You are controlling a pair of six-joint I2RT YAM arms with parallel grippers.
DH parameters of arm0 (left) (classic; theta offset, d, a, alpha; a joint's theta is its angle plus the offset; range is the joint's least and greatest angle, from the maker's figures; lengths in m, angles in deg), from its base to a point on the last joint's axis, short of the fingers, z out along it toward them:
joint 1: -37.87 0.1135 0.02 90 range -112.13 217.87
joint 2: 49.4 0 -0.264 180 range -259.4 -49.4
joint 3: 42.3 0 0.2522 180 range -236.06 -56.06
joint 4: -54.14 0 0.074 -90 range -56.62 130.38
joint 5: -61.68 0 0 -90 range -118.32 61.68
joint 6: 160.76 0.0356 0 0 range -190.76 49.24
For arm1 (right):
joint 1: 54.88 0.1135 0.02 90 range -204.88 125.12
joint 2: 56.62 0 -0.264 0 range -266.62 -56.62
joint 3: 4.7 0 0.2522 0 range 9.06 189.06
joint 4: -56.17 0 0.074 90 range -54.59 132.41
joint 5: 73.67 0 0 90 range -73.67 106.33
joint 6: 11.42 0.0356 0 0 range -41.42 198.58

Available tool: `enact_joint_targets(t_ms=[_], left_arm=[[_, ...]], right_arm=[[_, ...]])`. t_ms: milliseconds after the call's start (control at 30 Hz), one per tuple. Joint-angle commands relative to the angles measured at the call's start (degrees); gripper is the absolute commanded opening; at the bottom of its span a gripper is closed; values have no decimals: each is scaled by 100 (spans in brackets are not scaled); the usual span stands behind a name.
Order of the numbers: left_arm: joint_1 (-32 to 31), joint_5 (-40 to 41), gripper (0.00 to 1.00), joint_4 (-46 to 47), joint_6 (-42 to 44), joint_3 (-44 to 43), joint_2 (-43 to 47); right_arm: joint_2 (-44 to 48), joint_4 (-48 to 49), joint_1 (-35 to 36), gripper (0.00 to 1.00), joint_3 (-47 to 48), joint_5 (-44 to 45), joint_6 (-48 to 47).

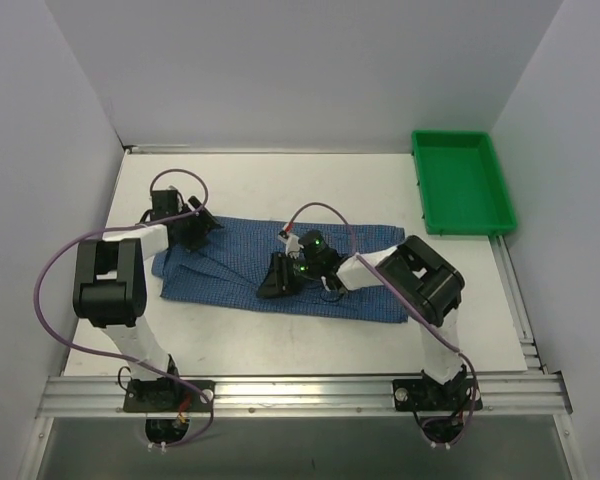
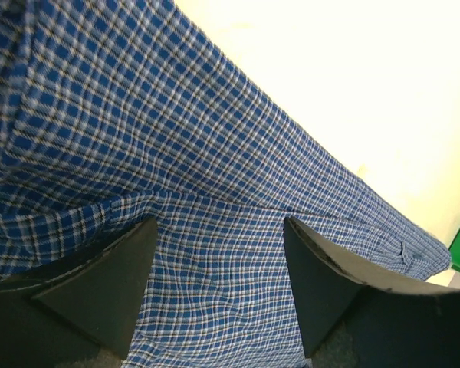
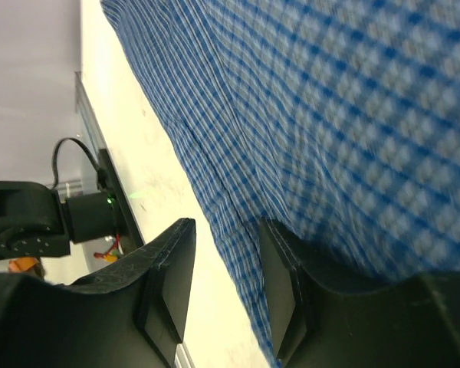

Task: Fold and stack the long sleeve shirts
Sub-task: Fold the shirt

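On the table, a blue checked shirt, laid out long from left to right. Lies across the middle, flat for the most part, with some overlapping layers at the left end. Well apart from it, at the far right corner, a green tray.

At the left end of the shirt, the left claw. Stands low over the cloth with the jaws wide apart. Holds nothing between them: below, in the wrist view, only flat checked cloth, with a fold edge crossing just beyond the fingertips. Farther on, the far hem of the shirt, then bare table, then a small corner of the tray.

Near the middle of the shirt, at the near hem, the right claw. Points at the hem at a low slant with the jaws narrow, a small gap open between them. Through this gap, bare table on one side and the edge of the cloth on the other, running just beside the inner face of one finger. Cannot tell whether this finger touches the cloth. Not pinched between both pads, as far as seen.
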Motion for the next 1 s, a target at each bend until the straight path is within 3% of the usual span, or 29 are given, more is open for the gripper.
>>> enact_joint_targets(t_ms=[0, 200, 267, 400, 500, 633, 967], left_arm=[[170, 308, 79, -127, 252, -224, -145], [22, 439, 97, -548, 349, -347, 742], [-286, 850, 97, -1168, 384, -409, 1287], [-1040, 2429, 97, -2095, 297, -322, 2200], [-1595, 2891, 97, -2482, 95, -94, 2509], [-1929, 2830, 97, -2456, -221, 530, 2458], [-2018, 2620, 97, -2369, -231, 507, 1141]], right_arm=[[535, -1092, -83, 40, -317, 165, -609], [1854, -3489, -626, 42, -19, 1175, -2083], [2267, -3968, -847, 43, 87, 1787, -2384], [2655, -5495, -1435, 43, 412, 3078, -3034], [2638, -5762, -1682, 43, 527, 3706, -3080], [2279, -5763, -2095, 41, 615, 3874, -2764], [1873, -5974, -2026, 37, 140, 4297, -2509]])
